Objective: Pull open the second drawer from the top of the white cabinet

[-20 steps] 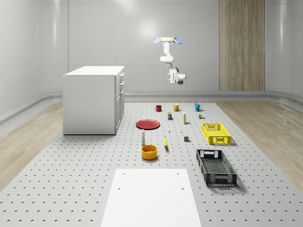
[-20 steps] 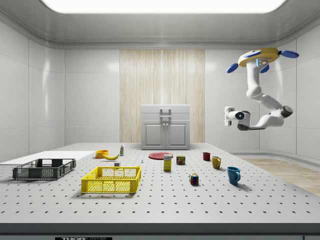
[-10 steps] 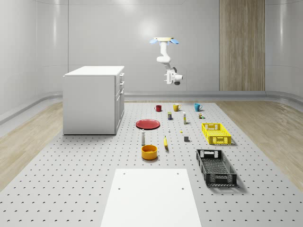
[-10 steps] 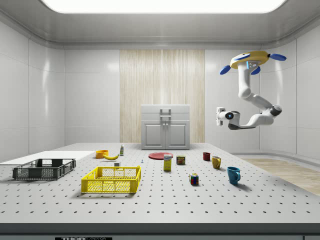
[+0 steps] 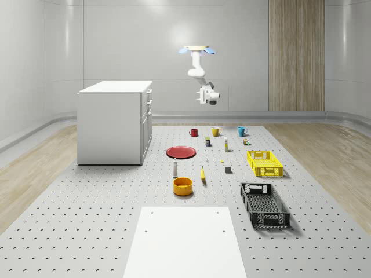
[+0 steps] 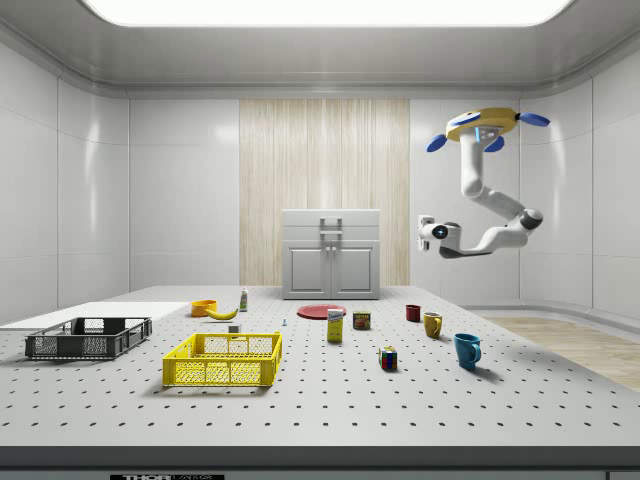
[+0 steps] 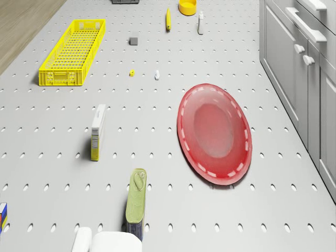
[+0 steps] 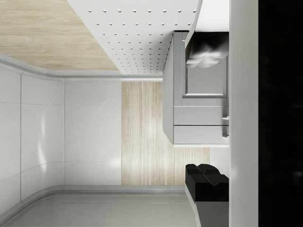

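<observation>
I see the drone (image 5: pixel 196 50) hovering high above the far end of the desk (image 5: pixel 87 220), roughly over the red mug (image 5: pixel 193 132), arm hanging bent beneath it. The pincer (image 6: pixel 424 226) sits well apart from the white cabinet (image 5: pixel 111 123), at about 3 o'clock from the cabinet in the whole-scene view; I cannot tell how wide it is. The second drawer (image 6: pixel 331 238) looks closed. The red plate (image 7: pixel 214 134) lies near the cabinet's front.

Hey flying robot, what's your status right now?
Drone hovering above the mugs. Gripper in mid-air, short of white cabinet. Drawers shut. Path clear.
</observation>
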